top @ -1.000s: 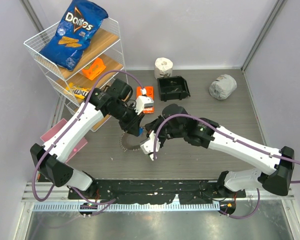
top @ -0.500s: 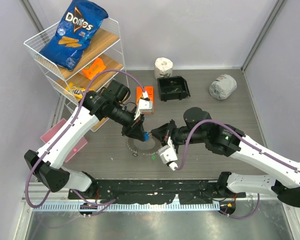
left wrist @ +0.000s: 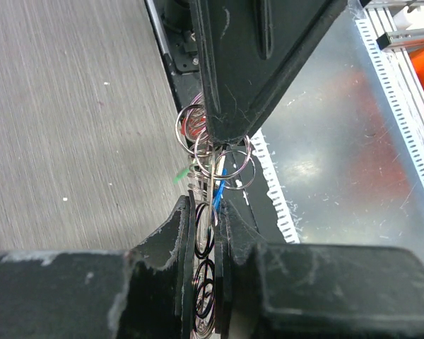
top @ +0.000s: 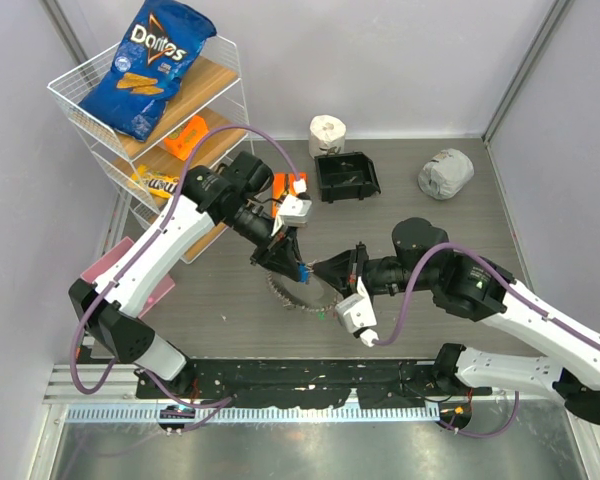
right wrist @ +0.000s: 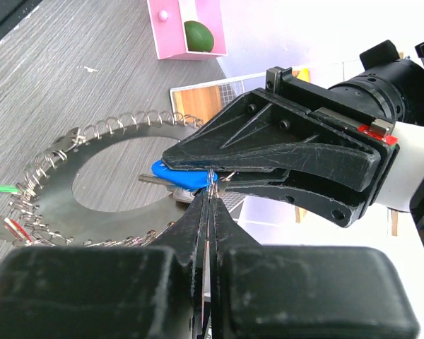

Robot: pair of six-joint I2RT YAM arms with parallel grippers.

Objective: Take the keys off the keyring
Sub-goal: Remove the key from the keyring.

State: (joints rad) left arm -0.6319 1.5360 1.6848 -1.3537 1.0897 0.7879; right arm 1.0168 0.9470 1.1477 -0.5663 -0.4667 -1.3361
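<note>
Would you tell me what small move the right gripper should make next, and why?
Probably a short pull of the right gripper away from the left gripper: it is shut on a thin split ring beside the blue key that the left one pinches, by the keyring.

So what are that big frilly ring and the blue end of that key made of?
The keyring looks like thin flat metal: dull silver with a brushed sheen, its rim fringed with wire loops that glint like steel. The blue key head is probably plastic, judging by its solid bright colour and soft gloss, though painted metal can't be ruled out.
</note>
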